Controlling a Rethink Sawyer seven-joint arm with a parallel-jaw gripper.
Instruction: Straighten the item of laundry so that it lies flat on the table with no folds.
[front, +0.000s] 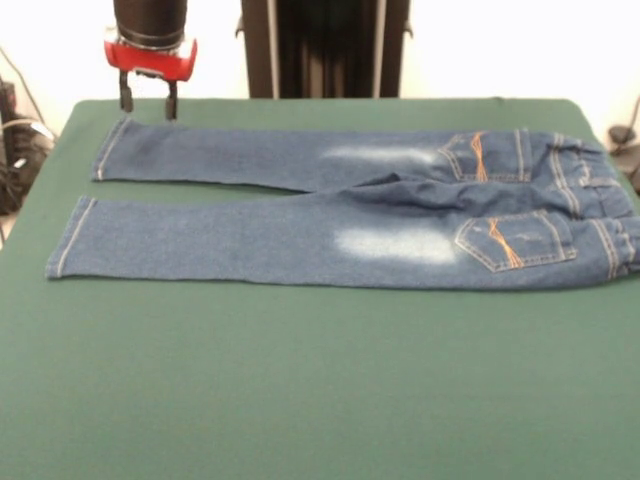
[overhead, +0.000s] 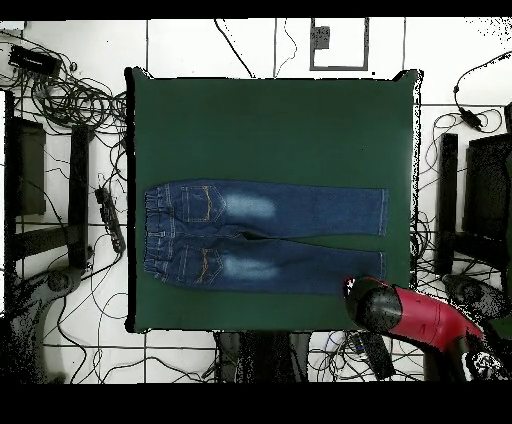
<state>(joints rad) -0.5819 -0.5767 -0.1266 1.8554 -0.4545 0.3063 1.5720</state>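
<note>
Gripper (front: 148, 100): 2 fingers slightly apart, holding nothing, just above the far leg's cuff. Jeans (front: 340, 215) lie back-pockets-up, spread across the table (front: 300, 380), long axis along table width; front view: waistband right, cuffs left.

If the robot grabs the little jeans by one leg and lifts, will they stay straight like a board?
Probably not. The jeans are soft cloth lying limp on the table, with wrinkles near the waistband, so they would likely droop and fold. They look small, so probably light. The felt-like tabletop may drag on them if pushed, bunching them. The gripper is open by one leg's hem.
</note>
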